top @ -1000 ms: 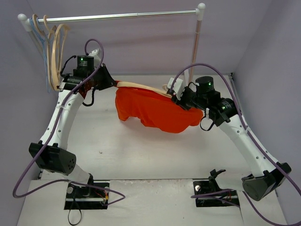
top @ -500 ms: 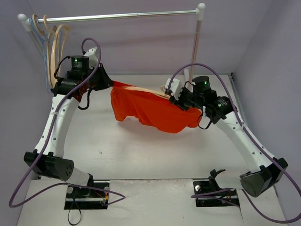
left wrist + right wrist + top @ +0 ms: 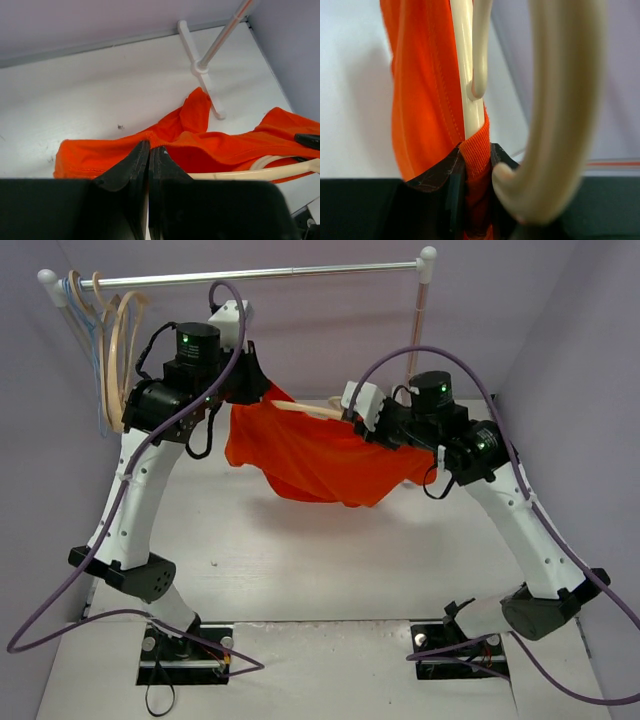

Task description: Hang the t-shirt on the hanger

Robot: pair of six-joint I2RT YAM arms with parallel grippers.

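Raised left gripper (image 3: 149, 146) and right gripper (image 3: 472, 150) pinch t-shirt (image 3: 310, 460) draped over hanger (image 3: 303, 407).

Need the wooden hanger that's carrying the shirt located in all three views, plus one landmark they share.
Top external: the hanger is a pale bar at upper centre, along the cloth's top edge.
Left wrist: lower right, a pale curved arm poking out of the cloth.
Right wrist: a thin bar at centre and a thick blurred curve at right.
Shared landmark: the orange t-shirt, touching it in every view.
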